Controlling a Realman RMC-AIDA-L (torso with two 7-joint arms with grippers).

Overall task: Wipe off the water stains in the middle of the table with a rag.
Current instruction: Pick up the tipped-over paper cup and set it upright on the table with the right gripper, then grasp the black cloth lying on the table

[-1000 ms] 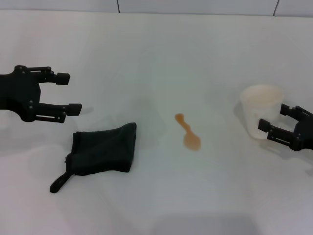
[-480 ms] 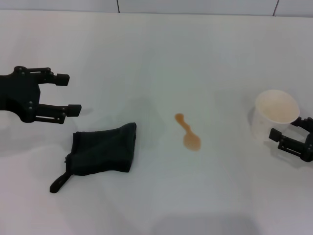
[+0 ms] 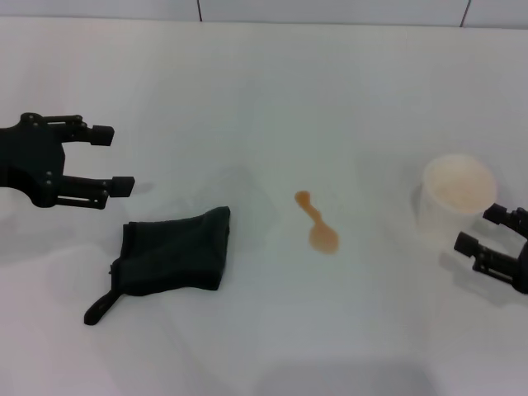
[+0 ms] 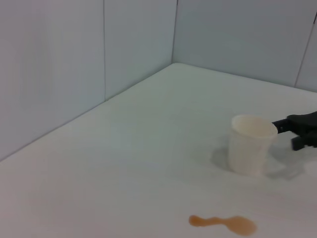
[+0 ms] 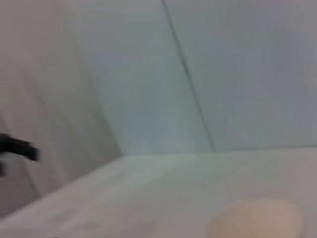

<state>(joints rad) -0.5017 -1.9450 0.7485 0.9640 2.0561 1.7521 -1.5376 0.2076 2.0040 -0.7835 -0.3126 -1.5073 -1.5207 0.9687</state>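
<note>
On the table (image 3: 272, 74), near its middle, the stain (image 3: 318, 224) lay as an orange-brown puddle with a round blob and a thin tail, and it looked whole and unsmeared, so I judged that no wiping was done at this moment. To its left, well apart from it, the rag (image 3: 173, 252) lay crumpled and flat, with its loop tab pointing toward the robot, and nothing touched it. The left gripper (image 3: 106, 157) hovered just beyond the rag's far left corner, its fingers spread and empty, pointing toward the middle. At the right edge of the head view the right gripper (image 3: 488, 229) was just beside a cup (image 3: 456, 198), on the side nearer the robot; its fingers were spread and held nothing, and the cup stood upright and free. The left wrist view showed the same cup (image 4: 251, 144) beyond the stain (image 4: 224, 223), with the other arm's dark fingers close to it. So the whole task seemed still to be left: the rag must be taken, probably by the left gripper as the nearer one, carried to the puddle, and rubbed over it until the surface is dry.
</note>
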